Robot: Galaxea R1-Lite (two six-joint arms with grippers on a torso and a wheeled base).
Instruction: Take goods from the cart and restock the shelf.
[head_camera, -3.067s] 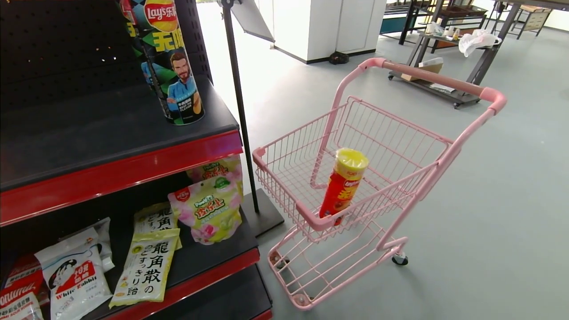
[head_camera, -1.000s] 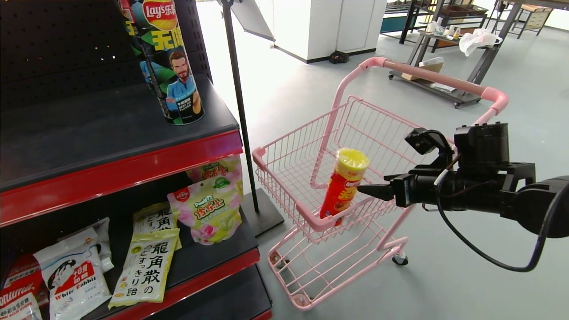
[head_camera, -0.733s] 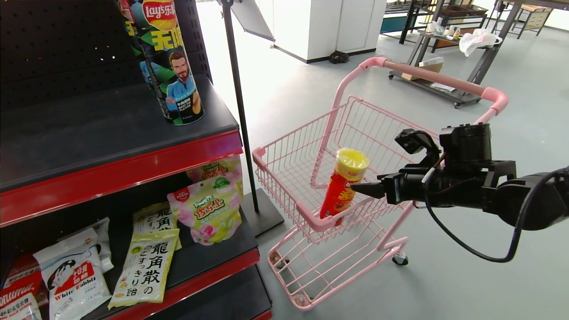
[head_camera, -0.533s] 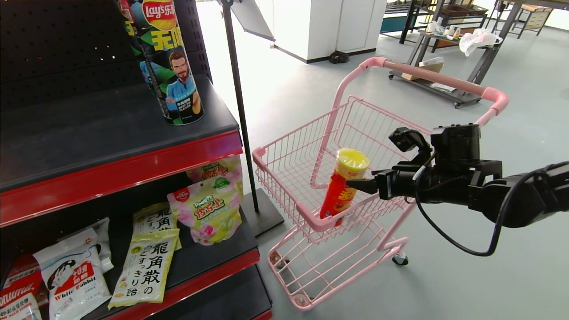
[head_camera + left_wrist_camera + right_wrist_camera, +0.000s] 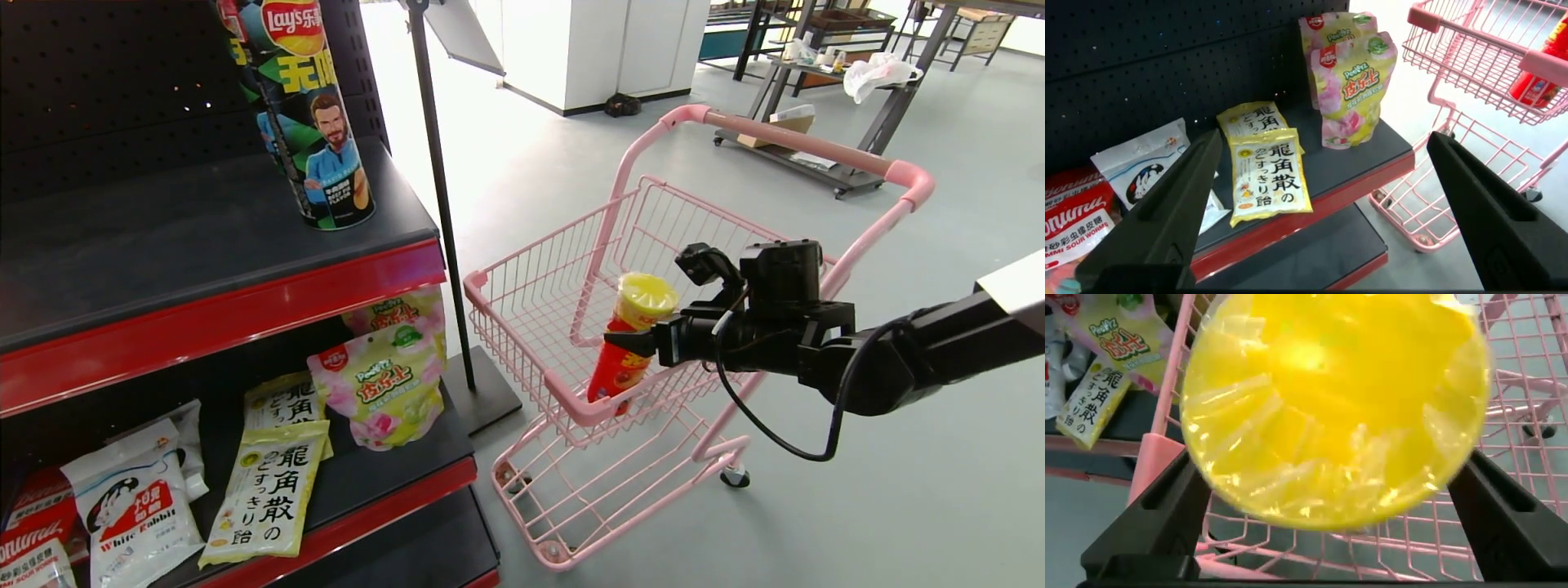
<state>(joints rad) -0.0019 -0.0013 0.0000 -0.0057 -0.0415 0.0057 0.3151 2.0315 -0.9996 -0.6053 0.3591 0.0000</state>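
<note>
The right gripper [image 5: 633, 339] has its jaws wide open, one on each side of the one red can [image 5: 622, 369] standing in the pink cart [image 5: 571, 406] (the right wrist view shows its yellow lid between them). The left gripper [image 5: 1323, 143] is open and empty, near the low shelf [image 5: 1388, 159] with two pink bags [image 5: 1349, 77] and two yellow bags [image 5: 1267, 171].

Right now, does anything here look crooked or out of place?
Only the red chip can in the pink cart: it sits tilted in the basket's near corner instead of standing straight. Nothing looks spilled or damaged.
</note>
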